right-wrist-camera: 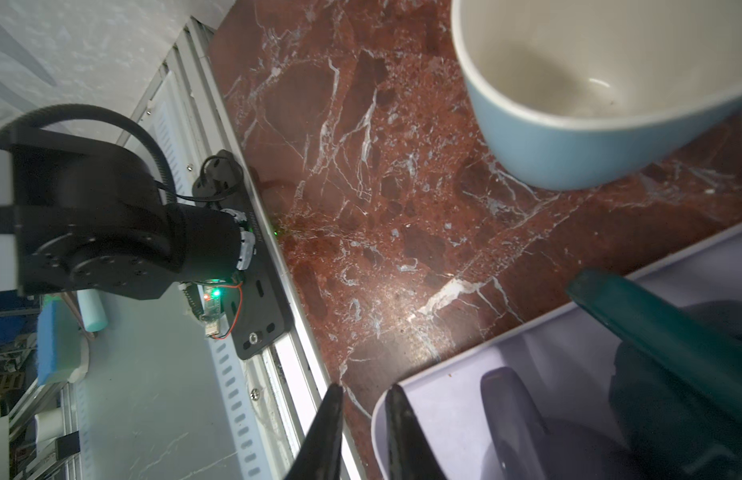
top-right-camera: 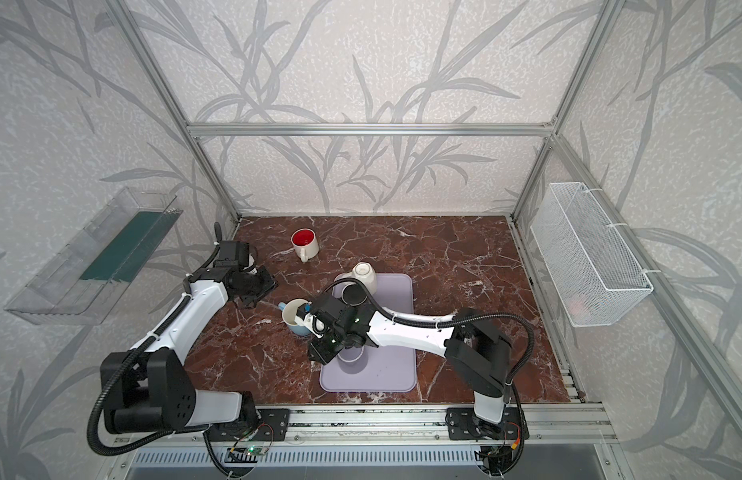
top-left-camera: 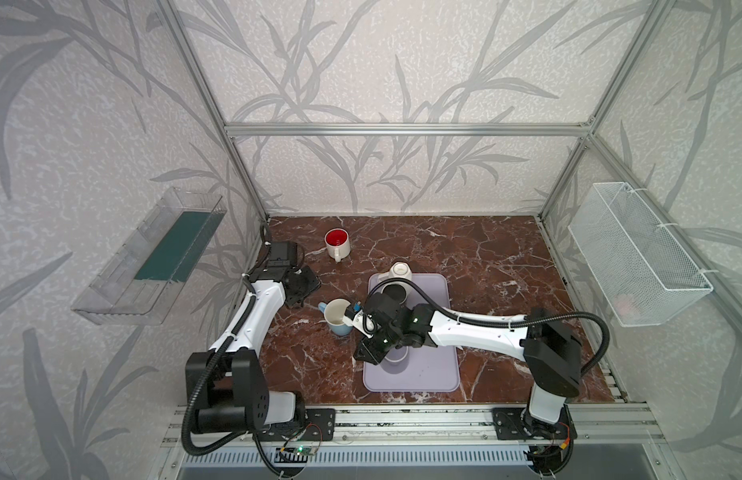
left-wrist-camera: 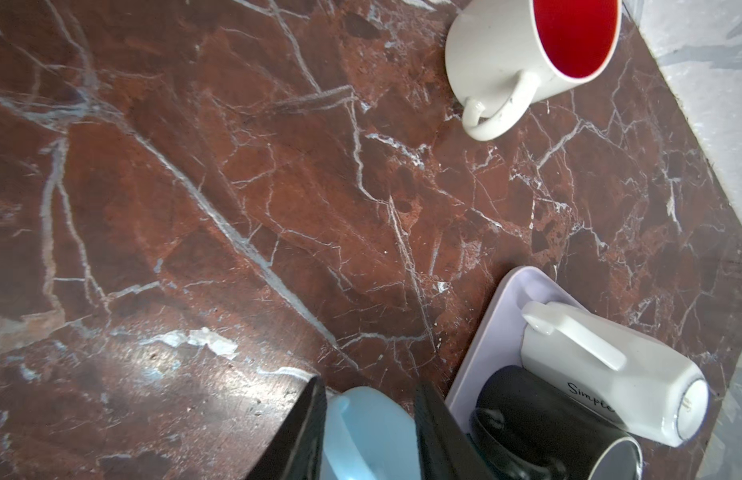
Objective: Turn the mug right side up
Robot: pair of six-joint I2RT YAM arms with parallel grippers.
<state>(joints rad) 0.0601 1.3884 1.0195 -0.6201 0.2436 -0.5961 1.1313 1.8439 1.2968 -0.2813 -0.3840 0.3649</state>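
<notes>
The mug [top-left-camera: 338, 321] is light blue outside and cream inside. In both top views it is mouth up, just left of the tray, with its handle [top-left-camera: 322, 307] pointing left. Whether its base touches the table [top-left-camera: 485, 257] I cannot tell. In the left wrist view my left gripper [left-wrist-camera: 369, 384] has its fingers on either side of the blue handle [left-wrist-camera: 369, 432], part open and not shut on it. My right gripper [right-wrist-camera: 365, 387] hangs over the tray's corner, right of the mug [right-wrist-camera: 568, 137]. Its jaws stand a narrow gap apart with nothing between them.
A lilac tray [top-left-camera: 436, 374] holds an upturned white mug [top-left-camera: 400, 272], a black mug [top-left-camera: 394, 291] and another mug under the right arm. A white mug with a red inside [top-left-camera: 337, 245] stands upright at the back. A wire basket [top-left-camera: 639, 253] and a clear bin [top-left-camera: 153, 257] hang on the side walls.
</notes>
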